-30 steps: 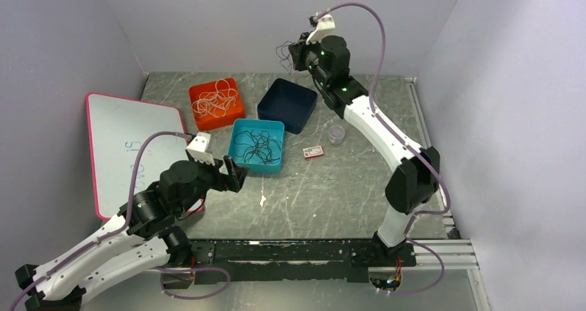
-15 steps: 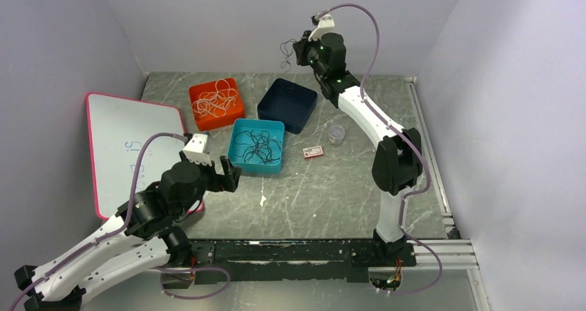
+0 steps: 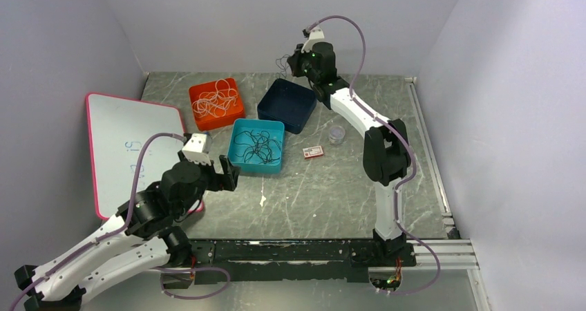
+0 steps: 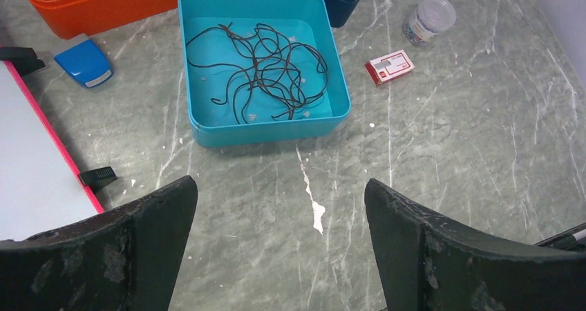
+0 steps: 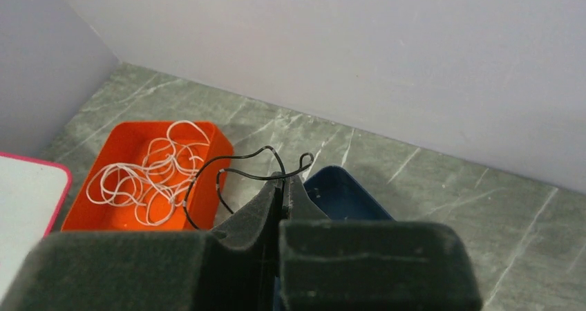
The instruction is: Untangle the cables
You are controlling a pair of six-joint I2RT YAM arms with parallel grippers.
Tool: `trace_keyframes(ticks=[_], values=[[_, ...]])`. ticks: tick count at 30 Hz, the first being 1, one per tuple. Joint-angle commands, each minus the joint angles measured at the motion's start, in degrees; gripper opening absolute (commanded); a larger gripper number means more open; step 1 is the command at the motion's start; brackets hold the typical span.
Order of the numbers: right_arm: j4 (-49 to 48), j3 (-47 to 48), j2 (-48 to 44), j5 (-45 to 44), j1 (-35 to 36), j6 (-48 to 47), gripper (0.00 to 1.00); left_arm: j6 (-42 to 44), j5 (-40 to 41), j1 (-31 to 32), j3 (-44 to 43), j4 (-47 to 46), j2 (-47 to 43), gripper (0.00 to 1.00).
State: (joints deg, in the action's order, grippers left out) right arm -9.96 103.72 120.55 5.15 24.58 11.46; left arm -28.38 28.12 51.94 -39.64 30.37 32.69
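1. Black cable [image 5: 265, 148] hangs pinched in the right hand [image 5: 282, 185], above the far edge of the dark blue box [image 3: 276, 108]; the hand has come down lower, so a drop looks near.
2. Left hand [image 4: 278, 186] is spread wide and empty, near the teal box [image 4: 200, 128] of tangled cables [image 4: 266, 69].
3. The held cable's low end hides behind the hand; I cannot tell how long it is.

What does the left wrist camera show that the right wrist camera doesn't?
Only the left wrist view: the teal bin holding tangled black cables, a clear jar, a small red box, a blue eraser, and the left gripper, jaws open. Only the right wrist view: the right gripper, jaws shut on a single black cable, and the back wall. Both: the orange bin, navy bin, whiteboard and table.
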Motion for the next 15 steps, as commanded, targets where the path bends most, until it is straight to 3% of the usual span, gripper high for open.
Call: trace_keyframes(ticks=[1,10,15], values=[[-1.18,-1.93,0.05,0.54,-0.54,0.36,0.0,-0.14,1.25,0.04,-0.81,0.83,0.16,0.95],[2.8,-4.36,1.68,-1.59,-0.7,0.12,0.0,-0.27,1.37,0.0,-1.16,0.76,1.18,0.95],[9.77,-0.9,5.63,-0.93,-0.67,-0.04,0.0,-0.01,0.96,0.02,-1.28,0.27,1.9,0.95]])
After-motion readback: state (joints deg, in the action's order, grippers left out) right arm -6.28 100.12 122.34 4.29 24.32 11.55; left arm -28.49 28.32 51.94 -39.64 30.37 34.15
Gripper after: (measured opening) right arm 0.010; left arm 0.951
